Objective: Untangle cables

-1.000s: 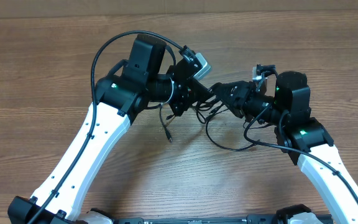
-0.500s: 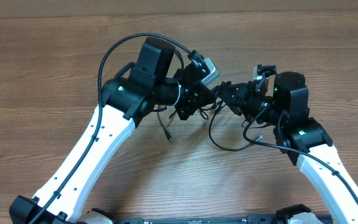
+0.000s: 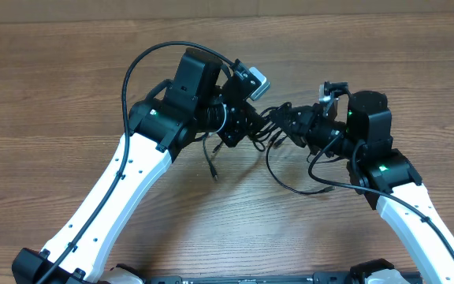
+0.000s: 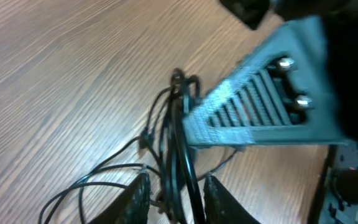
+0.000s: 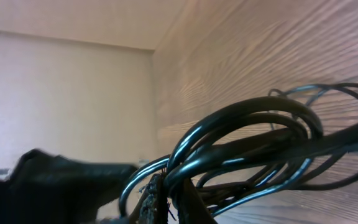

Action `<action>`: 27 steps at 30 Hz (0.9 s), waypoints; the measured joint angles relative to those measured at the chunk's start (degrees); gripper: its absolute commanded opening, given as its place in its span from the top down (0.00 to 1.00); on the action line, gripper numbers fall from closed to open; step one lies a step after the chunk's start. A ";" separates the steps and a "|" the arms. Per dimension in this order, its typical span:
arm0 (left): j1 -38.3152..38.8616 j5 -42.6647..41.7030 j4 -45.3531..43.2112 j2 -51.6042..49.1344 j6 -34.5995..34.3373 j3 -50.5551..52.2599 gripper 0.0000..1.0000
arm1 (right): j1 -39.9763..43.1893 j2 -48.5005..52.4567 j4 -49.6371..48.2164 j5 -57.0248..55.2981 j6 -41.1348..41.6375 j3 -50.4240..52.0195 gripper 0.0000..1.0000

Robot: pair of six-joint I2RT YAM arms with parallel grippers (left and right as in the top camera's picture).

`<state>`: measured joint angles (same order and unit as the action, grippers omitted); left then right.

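Overhead: left claw (image 3: 252,131), right claw (image 3: 280,125), cables (image 3: 211,163) between

We reach our left arm (image 3: 124,181) and right arm (image 3: 416,217) inward from either side, wrists turned toward each other so both tools nearly meet tip to tip. Our left tool (image 4: 176,194) stands with fingers slightly parted; our right tool (image 5: 163,200) is pinched fully closed.

I'm seeing the left arm (image 3: 124,177) and right arm (image 3: 416,213) wearing white links, black joints and green lights (image 3: 383,167); the right gripper (image 4: 191,127) is showing a grey ribbed finger (image 4: 247,106) with two screws (image 4: 284,62).
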<state>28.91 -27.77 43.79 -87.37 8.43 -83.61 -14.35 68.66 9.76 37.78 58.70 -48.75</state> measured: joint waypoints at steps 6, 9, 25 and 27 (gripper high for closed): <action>-0.20 2.01 1.62 0.00 -0.98 0.00 0.69 | 0.00 0.07 -5.49 3.85 0.61 0.00 0.96; -1.01 2.12 2.34 0.00 -1.03 0.00 0.69 | 0.04 0.09 -7.72 4.87 1.55 0.00 0.96; -4.04 2.54 4.52 0.00 -1.03 0.00 0.71 | 0.07 -0.46 -15.91 9.18 5.84 0.00 0.96; -4.04 2.54 4.61 0.00 -1.03 0.00 0.71 | 0.04 -0.55 -18.05 9.99 6.91 0.00 0.96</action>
<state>24.86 -25.23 48.40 -87.37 7.40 -83.61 -14.31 68.12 -8.29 47.77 65.60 -48.75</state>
